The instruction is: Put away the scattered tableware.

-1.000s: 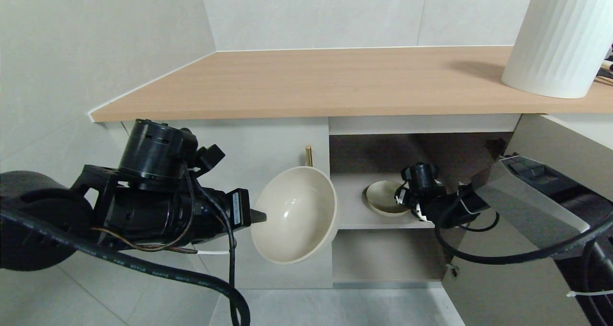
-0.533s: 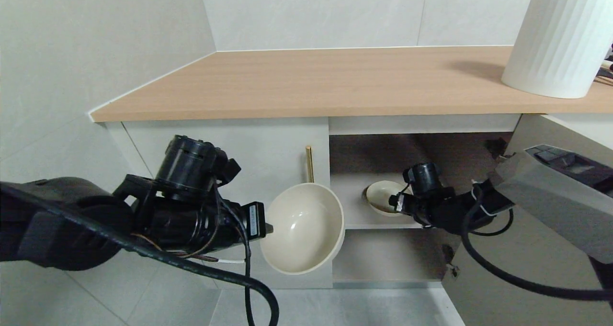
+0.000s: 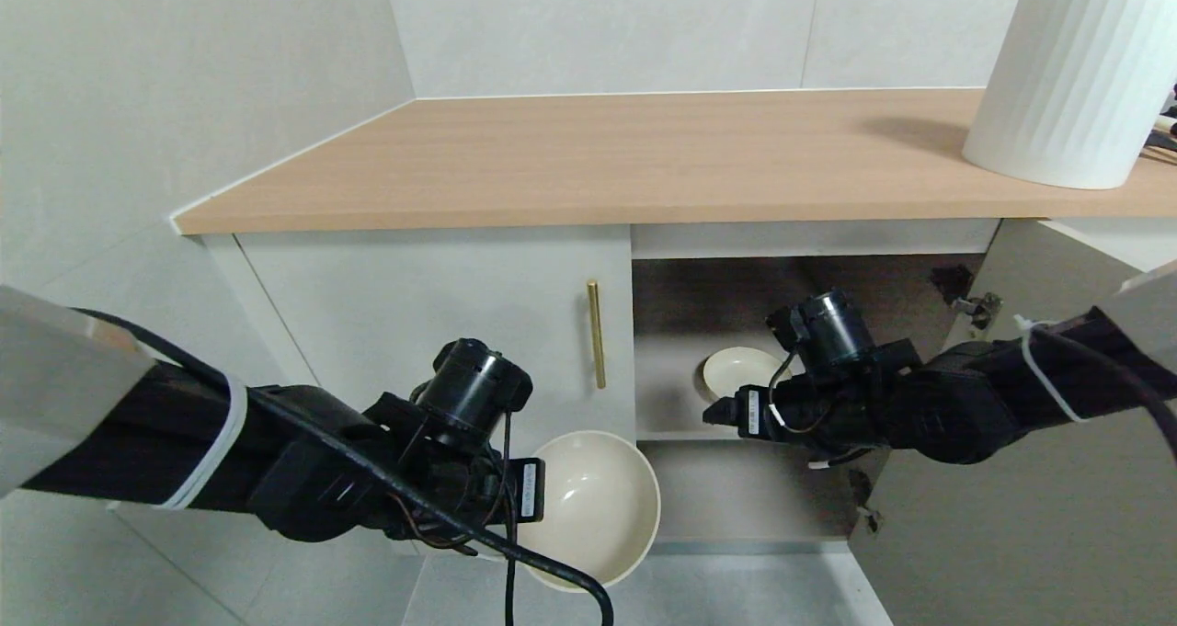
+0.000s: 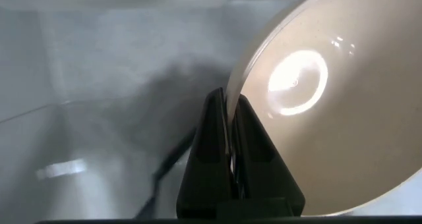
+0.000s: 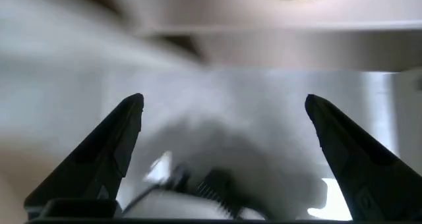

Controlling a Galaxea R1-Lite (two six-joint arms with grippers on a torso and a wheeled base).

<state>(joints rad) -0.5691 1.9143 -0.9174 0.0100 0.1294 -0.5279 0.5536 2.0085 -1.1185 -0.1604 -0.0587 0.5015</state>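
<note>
While the left pincer (image 4: 231, 151) is clamped on its rim, one finger inside and one outside, the bowl (image 3: 593, 506) hangs low in front of the closed cabinet door (image 3: 432, 332), near the floor (image 3: 736, 589). It is a deep, round bowl, plain cream and glossy, with a bright glint on its inner wall. It is tilted so that its hollow faces up and outward. Beside it, the right pincer (image 3: 722, 413) sits empty with its fingers wide apart at the front edge of the shelf (image 3: 667, 378) in the open compartment. A small cream dish (image 3: 740, 373) rests on that shelf, just behind the pincer. Above, a white ribbed vase (image 3: 1076, 74) stands on the wooden desk (image 3: 598, 157).
</note>
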